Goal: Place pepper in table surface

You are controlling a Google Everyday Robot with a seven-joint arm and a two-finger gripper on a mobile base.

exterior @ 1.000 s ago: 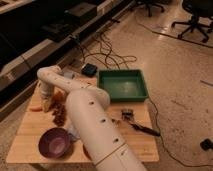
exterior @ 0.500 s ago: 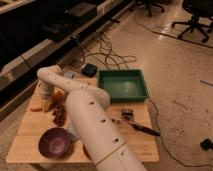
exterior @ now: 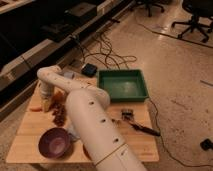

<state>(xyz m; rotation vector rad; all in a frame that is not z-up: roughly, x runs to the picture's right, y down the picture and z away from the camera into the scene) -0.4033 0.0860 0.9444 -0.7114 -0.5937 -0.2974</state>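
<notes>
we saw the white, thick-jointed robot arm stretch from the lower middle of the view up and over to the far left part of the pale tan light-wood tabletop. its gripper hung low at the left rear part of that tabletop, pointing down among a small group of food items. we could not tell how its fingers stood, since the wrist hid them.

the slim orange-red pepper lay flat on the tabletop just left of the gripper, close to the left edge; whether it touched the gripper we could not tell. a round orange-yellow fruit sat just right of the gripper, and a dark brown bumpy cluster lay just in front of that fruit, beside the arm.

1 purple round bowl stood near the front left corner, well apart from the pepper. a green rectangular tray rested at the rear right corner of the tabletop. a dark slim tool lay near the right edge, with a small dark object just behind it.
</notes>
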